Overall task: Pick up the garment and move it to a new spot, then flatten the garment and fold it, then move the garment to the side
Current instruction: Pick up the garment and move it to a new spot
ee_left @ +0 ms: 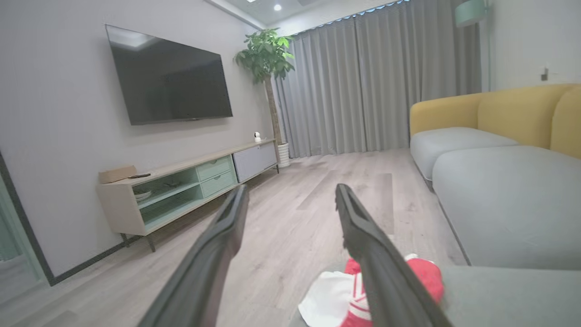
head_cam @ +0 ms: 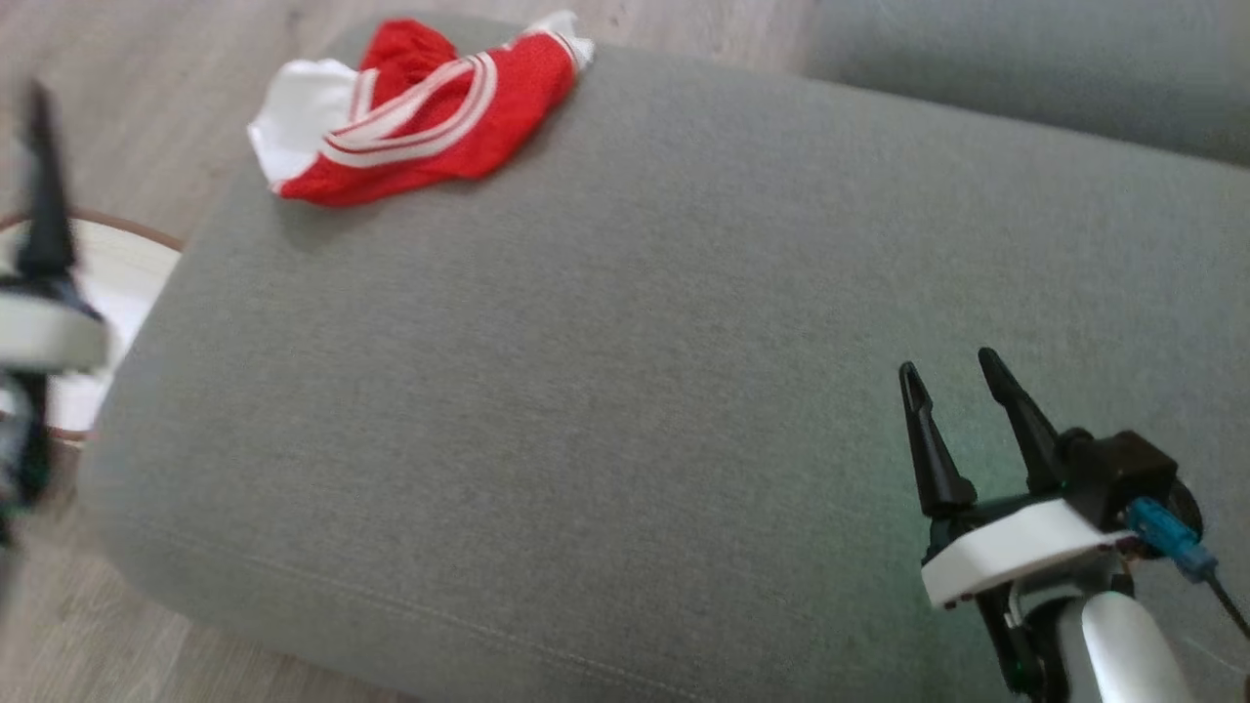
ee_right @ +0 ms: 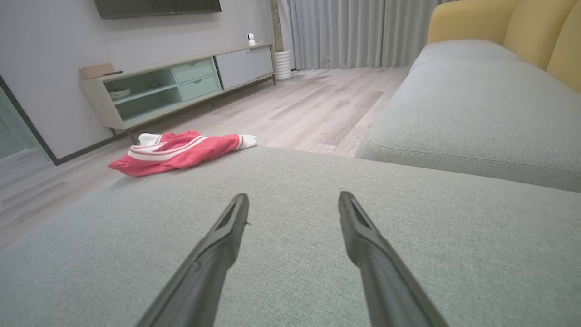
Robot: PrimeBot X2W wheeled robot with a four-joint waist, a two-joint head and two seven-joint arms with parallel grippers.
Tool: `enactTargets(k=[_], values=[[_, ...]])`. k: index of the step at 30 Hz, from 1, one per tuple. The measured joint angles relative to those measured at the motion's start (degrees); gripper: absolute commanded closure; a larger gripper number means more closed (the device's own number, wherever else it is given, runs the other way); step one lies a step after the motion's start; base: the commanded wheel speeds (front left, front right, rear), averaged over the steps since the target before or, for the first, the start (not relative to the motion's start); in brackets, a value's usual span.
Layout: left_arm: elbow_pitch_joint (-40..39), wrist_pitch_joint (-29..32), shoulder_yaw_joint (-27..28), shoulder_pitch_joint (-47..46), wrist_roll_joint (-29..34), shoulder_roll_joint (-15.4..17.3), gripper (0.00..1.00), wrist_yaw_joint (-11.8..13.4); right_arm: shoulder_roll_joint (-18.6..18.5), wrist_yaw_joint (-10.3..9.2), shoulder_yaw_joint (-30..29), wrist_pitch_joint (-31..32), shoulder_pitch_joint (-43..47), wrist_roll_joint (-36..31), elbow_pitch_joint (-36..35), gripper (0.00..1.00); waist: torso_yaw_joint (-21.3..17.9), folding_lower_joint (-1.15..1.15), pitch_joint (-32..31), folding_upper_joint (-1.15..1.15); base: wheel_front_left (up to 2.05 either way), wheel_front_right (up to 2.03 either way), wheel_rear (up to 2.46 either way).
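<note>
Take the garment [head_cam: 420,112] with your left tool [ee_left: 292,190].
It and the right tool [head_cam: 947,361] are released; pinch a thick fold, not the cushion [head_cam: 625,391].

Red-and-white garment [head_cam: 420,112] bunched on the grey cushion [head_cam: 625,410], far-left corner (left gripper [head_cam: 41,176] blurred, probably spread).

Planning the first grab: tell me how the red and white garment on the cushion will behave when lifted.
The garment lies crumpled in folds, so it will likely hang limp from one pinch. It looks thin, probably light. It sits at the cushion corner, so a push might slide it off.
</note>
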Motion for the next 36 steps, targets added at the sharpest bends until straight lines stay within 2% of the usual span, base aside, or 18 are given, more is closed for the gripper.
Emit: enactTargets(k=[4,8,14,22,29,30,31,32,36], values=[[5.6,3.0,0.1,-7.0,-1.0,4.1,0.00,-6.4,0.0,0.00,-0.3,2.0,-1.2,-2.7,-2.5,0.00,-2.5,0.01,3.9,0.00,0.00,0.00,0.00],[13.7,6.3,-1.4,-12.9,-2.6,4.5,0.00,-10.5,0.0,0.00,-0.3,3.9,-3.7,-5.4,-5.8,0.00,-5.1,0.01,8.5,0.00,0.00,0.00,0.00],[25.2,8.5,-2.9,-19.2,-3.1,3.1,0.00,-11.9,-0.1,0.00,-0.4,5.9,-5.9,-7.3,-9.9,0.00,-8.1,0.02,14.5,0.00,0.00,0.00,0.00],[40.4,9.0,-5.4,-26.4,-3.0,-1.5,0.00,-14.2,-0.1,0.00,-1.8,7.2,-6.1,-8.5,-13.8,0.00,-11.9,0.01,23.2,0.00,0.00,0.00,0.00],[49.9,10.0,-6.7,-28.3,-3.5,-3.6,0.00,-15.3,-0.1,0.00,-2.5,7.2,-6.2,-8.5,-15.0,0.00,-13.4,0.01,26.7,0.00,0.00,0.00,0.00],[50.7,9.9,-6.8,-28.6,-3.6,-3.8,0.37,-15.4,-0.1,0.00,-2.6,7.2,-6.2,-8.5,-15.1,0.00,-13.5,0.01,26.8,0.00,0.00,0.00,0.00],[51.4,9.8,-6.9,-29.0,-3.6,-4.2,0.66,-15.5,-0.1,0.00,-2.7,7.2,-6.2,-8.5,-15.1,0.00,-13.4,0.00,26.8,0.00,0.00,0.00,0.00],[51.8,9.1,-7.0,-29.4,-3.6,-4.4,1.00,-15.9,-0.1,0.00,-2.7,7.2,-6.2,-8.5,-15.1,0.00,-13.3,0.00,26.8,0.00,0.00,0.00,0.00],[53.1,5.8,-8.4,-30.5,-3.7,-4.6,1.00,-16.4,-0.1,0.00,-2.8,7.1,-6.3,-8.5,-14.5,0.00,-13.0,0.00,25.9,0.00,0.00,0.00,0.00]])
